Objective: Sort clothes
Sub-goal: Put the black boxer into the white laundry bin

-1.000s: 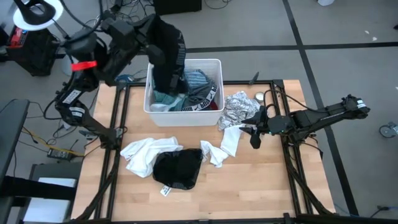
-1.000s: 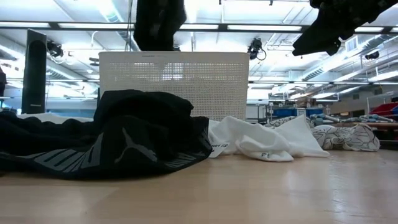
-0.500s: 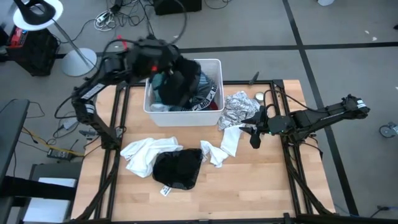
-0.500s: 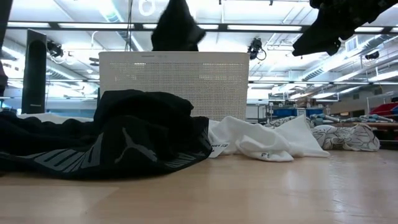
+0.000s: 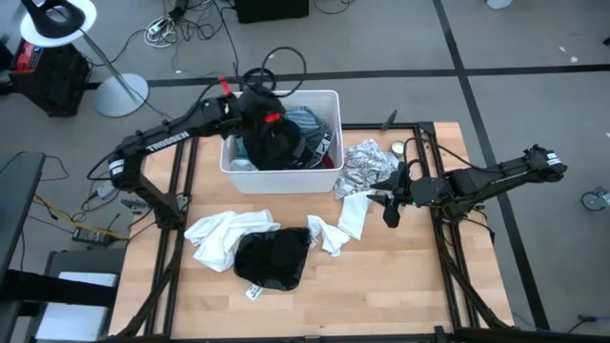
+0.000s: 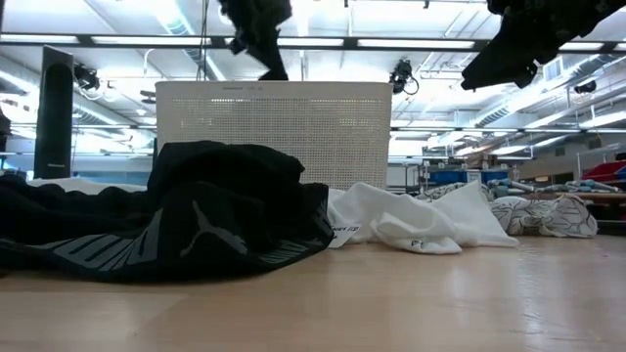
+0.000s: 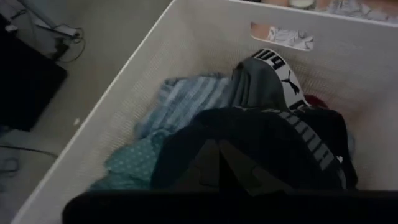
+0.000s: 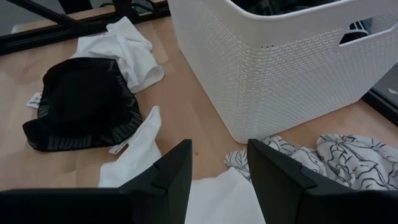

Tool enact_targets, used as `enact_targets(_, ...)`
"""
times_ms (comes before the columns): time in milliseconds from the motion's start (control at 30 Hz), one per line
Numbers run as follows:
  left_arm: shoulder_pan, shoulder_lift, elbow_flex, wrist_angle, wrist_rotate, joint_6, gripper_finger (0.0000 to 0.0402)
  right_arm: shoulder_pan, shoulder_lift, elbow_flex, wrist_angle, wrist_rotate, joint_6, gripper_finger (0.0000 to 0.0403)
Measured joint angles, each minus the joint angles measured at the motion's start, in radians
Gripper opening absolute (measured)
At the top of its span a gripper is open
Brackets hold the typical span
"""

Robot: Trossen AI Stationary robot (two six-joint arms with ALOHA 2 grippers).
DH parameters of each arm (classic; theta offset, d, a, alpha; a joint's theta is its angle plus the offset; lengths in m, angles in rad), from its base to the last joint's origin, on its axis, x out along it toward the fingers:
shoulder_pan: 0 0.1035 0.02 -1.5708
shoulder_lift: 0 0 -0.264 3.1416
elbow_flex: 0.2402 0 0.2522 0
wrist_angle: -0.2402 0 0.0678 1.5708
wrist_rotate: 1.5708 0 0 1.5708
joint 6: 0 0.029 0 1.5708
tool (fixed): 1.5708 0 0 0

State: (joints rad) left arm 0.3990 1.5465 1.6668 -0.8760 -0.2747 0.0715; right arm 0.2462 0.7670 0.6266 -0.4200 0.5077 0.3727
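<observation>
My left gripper (image 5: 261,120) reaches over the white tub (image 5: 282,179) and is shut on a black garment (image 7: 273,146) that lies inside it. Under that garment are blue-striped (image 7: 186,99), teal (image 7: 134,163) and grey (image 7: 264,70) clothes. On the table lie a white garment (image 5: 221,234), a black one (image 5: 273,257), another white one (image 5: 345,223) and a white-grey patterned one (image 5: 368,162). My right gripper (image 8: 219,155) stands open above the second white garment, right of the tub. My left gripper has bunched black fabric (image 7: 214,149) between its shut fingertips; one layer or several, I cannot tell. The fingers slant down into the tub from its far left side. The garment lies slack in a heap on the other clothes in the tub.
The tub stands at the table's far edge, its perforated wall (image 8: 280,74) close in front of my right gripper. A small round tin (image 5: 396,148) sits by the patterned garment. Bare wood (image 5: 381,286) shows along the table's near right.
My left gripper has come down from high above the tub's far left corner into the tub, toward the near edge, tipping from about level to slanting down. The black garment, which hung below it over the tub, now rests on the clothes inside.
</observation>
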Motion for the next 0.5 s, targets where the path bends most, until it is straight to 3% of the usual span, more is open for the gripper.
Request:
enact_targets(300,0.033,-0.132,-0.407,0.382,0.048,-0.039,0.0001,0.0,0.0,0.0,-0.001,-0.006,0.025,0.0155)
enact_targets(500,0.034,-0.122,-0.558,0.585,-0.002,-0.059,0.0018,0.0,0.0,0.0,-0.001,-0.005,0.025,0.0155)
